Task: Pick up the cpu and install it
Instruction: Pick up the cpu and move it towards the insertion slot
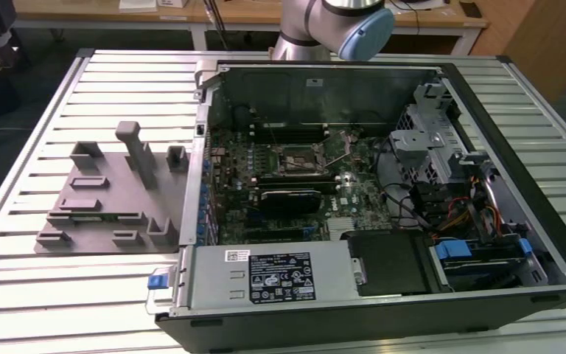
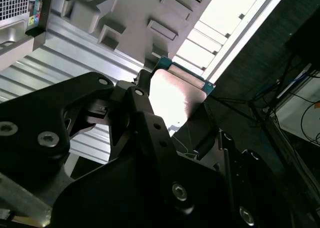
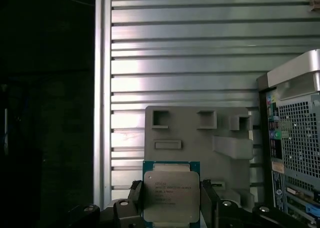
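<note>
The cpu [image 3: 170, 195] is a flat square chip with a silvery metal top and a green rim. It sits between the two black fingers of my gripper [image 3: 171, 208], which is shut on it by its edges. In the second wrist view the cpu [image 2: 177, 93] shows from the side, held in my gripper [image 2: 175, 120] high above the table. Below it lies the grey holder tray [image 3: 200, 138]. In the exterior view the motherboard socket [image 1: 303, 158] lies in the middle of the open computer case [image 1: 382, 81], and my arm [image 1: 332, 29] rises beyond the case's far wall.
The grey holder tray [image 1: 106, 199] with upright blocks lies on the slatted metal table [image 1: 27, 280] at the exterior view's left of the case. Inside the case are a power supply [image 1: 273, 276], drive cages [image 1: 441, 140] and cables. The table edge [image 3: 102, 88] drops to a dark floor.
</note>
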Controlling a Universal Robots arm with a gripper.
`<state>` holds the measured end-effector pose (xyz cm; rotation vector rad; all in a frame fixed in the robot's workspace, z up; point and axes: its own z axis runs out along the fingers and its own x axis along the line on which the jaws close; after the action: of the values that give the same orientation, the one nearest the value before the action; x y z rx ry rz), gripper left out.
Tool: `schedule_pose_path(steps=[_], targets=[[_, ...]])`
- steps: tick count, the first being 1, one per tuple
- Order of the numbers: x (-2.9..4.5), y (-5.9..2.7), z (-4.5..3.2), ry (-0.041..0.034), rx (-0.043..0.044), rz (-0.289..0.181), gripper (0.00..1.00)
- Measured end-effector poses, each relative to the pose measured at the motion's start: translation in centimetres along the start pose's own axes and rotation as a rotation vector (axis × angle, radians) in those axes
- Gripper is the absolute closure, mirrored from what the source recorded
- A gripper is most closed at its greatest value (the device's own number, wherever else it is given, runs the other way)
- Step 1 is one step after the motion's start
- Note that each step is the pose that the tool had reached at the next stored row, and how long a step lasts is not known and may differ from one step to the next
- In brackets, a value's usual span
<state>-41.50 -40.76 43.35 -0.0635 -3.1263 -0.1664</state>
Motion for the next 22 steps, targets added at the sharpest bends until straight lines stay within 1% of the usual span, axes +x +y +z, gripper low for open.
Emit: schedule_pose_path(steps=[11, 22], targets=[[0.03, 0.26, -2.28, 0.0001, 0.0001, 0.000, 0.46], [0.04, 0.48, -4.32, 0.0000, 0.0000, 0.000, 0.46]])
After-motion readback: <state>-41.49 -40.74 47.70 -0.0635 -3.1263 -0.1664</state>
